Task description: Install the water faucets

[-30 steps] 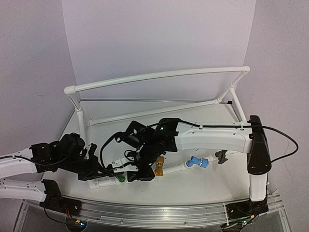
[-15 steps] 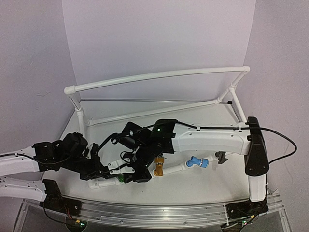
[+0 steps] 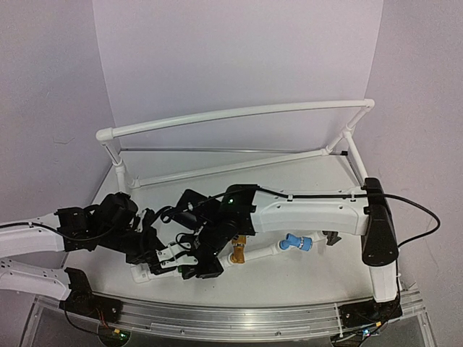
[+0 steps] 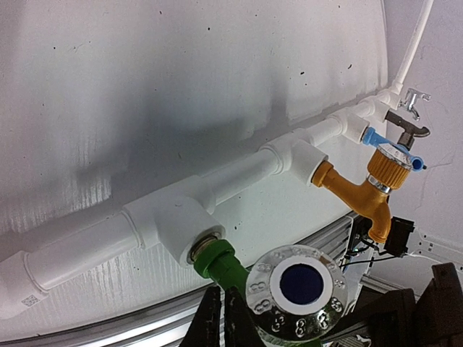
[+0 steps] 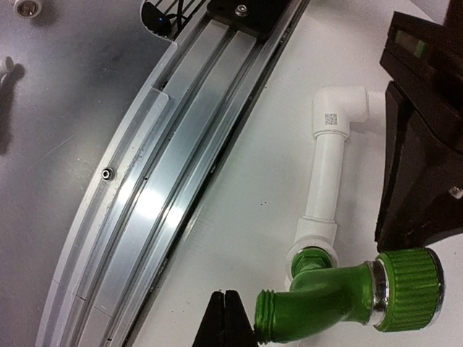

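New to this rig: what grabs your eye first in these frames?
The left arm and right arm crowd together low at the near-left of the table, over the front run of the white plastic pipe frame. There a bright green plastic faucet sits in a tee socket. Further right along the pipe hang a golden-orange faucet and a blue faucet.

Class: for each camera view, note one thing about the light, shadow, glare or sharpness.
Top external view: soft, even light, with faint shadows on the white table. Left wrist view: a broad grey shadow lies above the white plastic pipe. Right wrist view: bright glare streaks the aluminium rail; the green plastic faucet is sharp.
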You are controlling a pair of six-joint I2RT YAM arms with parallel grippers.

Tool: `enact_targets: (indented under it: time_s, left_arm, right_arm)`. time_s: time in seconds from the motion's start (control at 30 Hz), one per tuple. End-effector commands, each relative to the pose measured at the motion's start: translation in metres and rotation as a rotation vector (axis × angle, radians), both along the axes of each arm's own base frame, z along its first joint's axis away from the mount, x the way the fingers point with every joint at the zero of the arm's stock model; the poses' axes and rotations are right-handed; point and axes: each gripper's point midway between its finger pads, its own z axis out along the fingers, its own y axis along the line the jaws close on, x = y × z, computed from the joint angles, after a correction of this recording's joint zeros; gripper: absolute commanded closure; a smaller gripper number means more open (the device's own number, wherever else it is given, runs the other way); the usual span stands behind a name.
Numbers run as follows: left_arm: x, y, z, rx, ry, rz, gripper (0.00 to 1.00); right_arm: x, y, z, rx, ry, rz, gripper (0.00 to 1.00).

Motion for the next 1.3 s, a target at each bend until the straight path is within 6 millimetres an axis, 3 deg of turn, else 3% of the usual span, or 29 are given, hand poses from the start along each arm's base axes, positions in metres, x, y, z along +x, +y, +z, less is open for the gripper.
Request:
enact_targets:
  time_s: [0.0,0.7,1.17,1.27]
  left_arm:
    - [0.01,-0.014,0.027,-0.06,-0.072,-0.024,0.95]
    - [0.014,-0.025,0.037,-0.092,-0.124,-0.07,0.83]
    - [0.008,-0.027,0.042,-0.118,-0.129,-0.105,0.73]
    - [0.012,-0.014,0.049,-0.085,-0.159,-0.054,0.6]
  right_arm:
    - [-0.007,0.015,0.005,0.033,-0.015,0.026,1.0]
    - [-0.018,0.049,0.008,0.105,-0.017,0.083,1.0]
    - [-0.009,0.068,0.016,0.165,-0.064,0.073,1.0]
    - [-0.014,0.063,0.029,0.172,-0.039,0.075,0.84]
